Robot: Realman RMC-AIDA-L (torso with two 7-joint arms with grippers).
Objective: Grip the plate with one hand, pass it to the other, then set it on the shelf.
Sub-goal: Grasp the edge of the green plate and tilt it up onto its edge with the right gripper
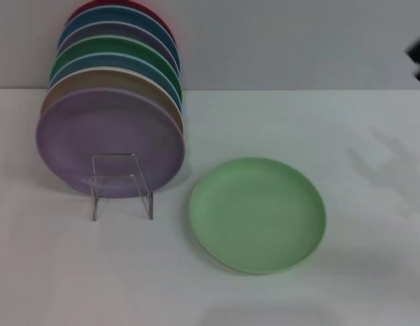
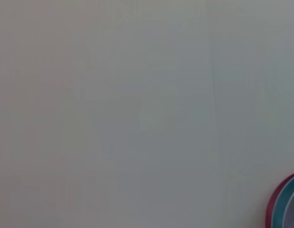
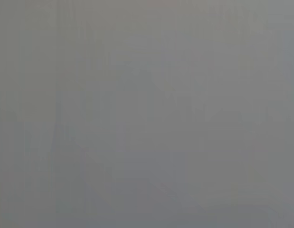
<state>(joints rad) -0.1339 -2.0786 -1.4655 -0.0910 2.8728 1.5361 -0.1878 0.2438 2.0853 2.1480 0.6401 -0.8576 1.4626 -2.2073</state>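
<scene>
The plate (image 1: pixel 258 214), round and pale mint green, lies flat on the white table right of centre in the head view. The shelf (image 1: pixel 121 186), a small metal wire stand, is to its left, just in front of a lilac plate. Nothing touches the plate. A black piece of my right gripper (image 1: pixel 418 60) pokes in at the upper right edge, high above the table and far from the plate. My left gripper is out of view. The right wrist view shows only a plain grey surface.
Behind the shelf, a row of several coloured plates (image 1: pixel 115 102) leans upright, lilac in front, then tan, blue, green and red. Their red and blue rims (image 2: pixel 284 204) show in a corner of the left wrist view against a pale wall.
</scene>
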